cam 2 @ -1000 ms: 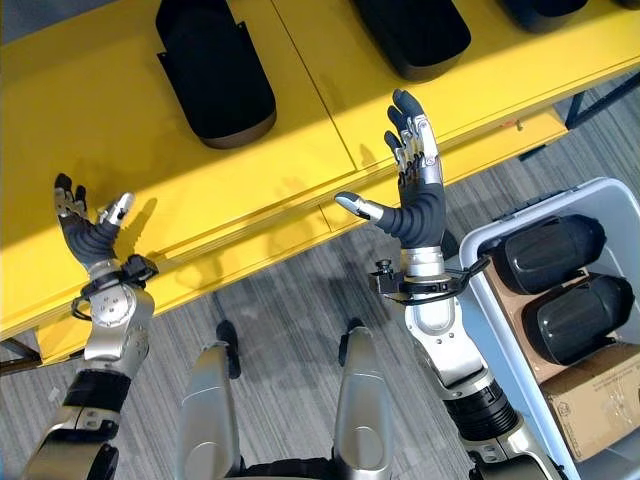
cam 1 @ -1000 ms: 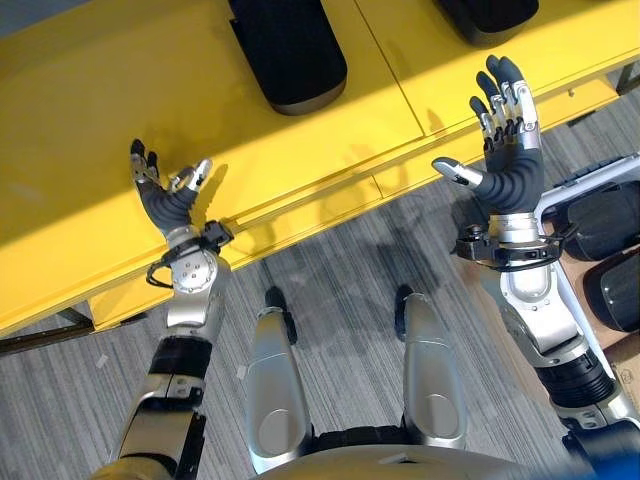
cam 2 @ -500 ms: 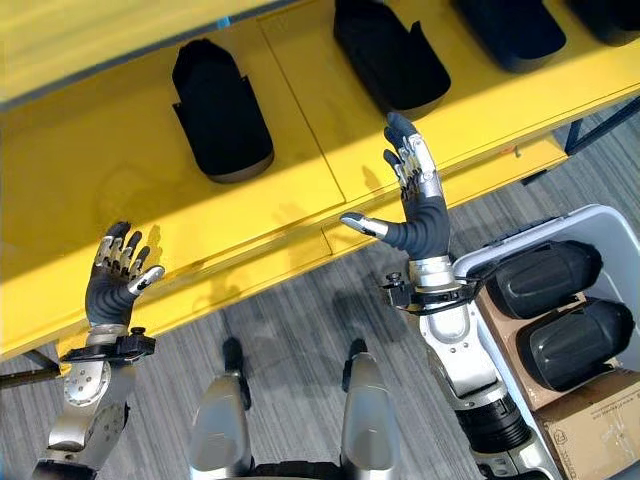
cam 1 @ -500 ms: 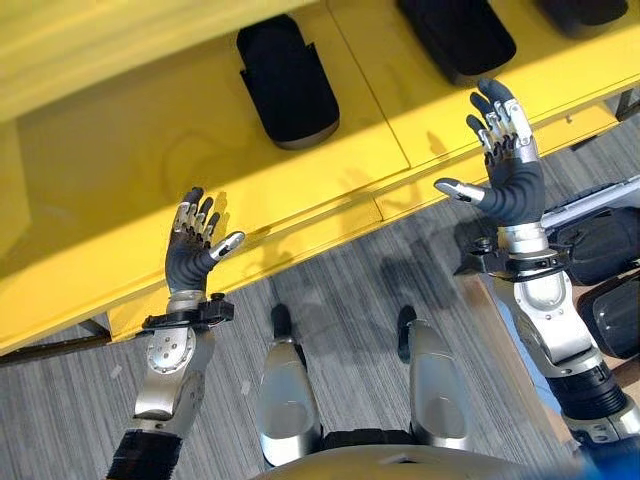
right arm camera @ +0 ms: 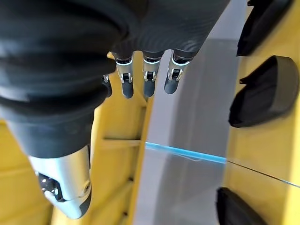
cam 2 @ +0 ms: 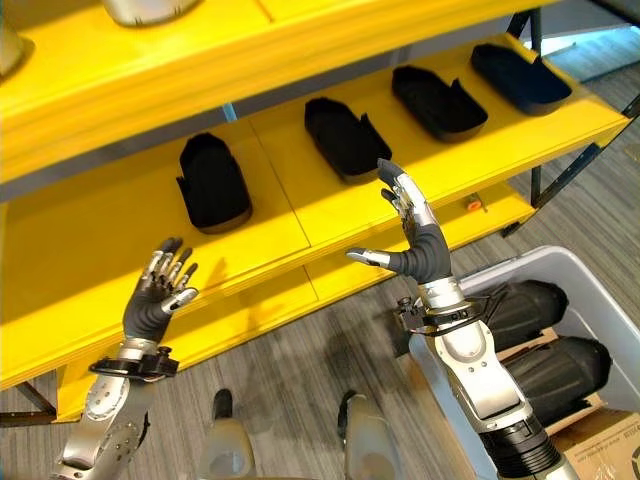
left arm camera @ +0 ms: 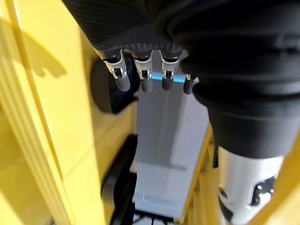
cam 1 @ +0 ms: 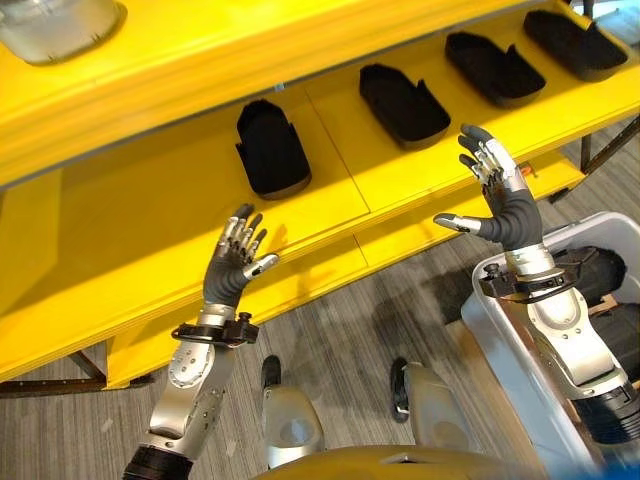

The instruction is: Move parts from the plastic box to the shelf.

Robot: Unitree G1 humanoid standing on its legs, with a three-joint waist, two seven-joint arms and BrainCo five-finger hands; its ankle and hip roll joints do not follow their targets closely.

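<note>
Parts (cam 2: 343,137) beyond your fingertips lie on the shelf (cam 2: 290,215), long axes running front to back. Left hand (cam 1: 232,272) and right hand (cam 2: 418,250): fingers spread, empty.

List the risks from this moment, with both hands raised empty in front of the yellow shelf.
1. The right robot hand, open, is up by the yellow shelf's front edge; swinging toward the white plastic box it might clip that edge or the box rim.
2. The black moulded parts lie packed close together in the box, so a grasp may jam or drag both.
3. The left robot hand, open, is near the shelf lip and could bump it.
</note>
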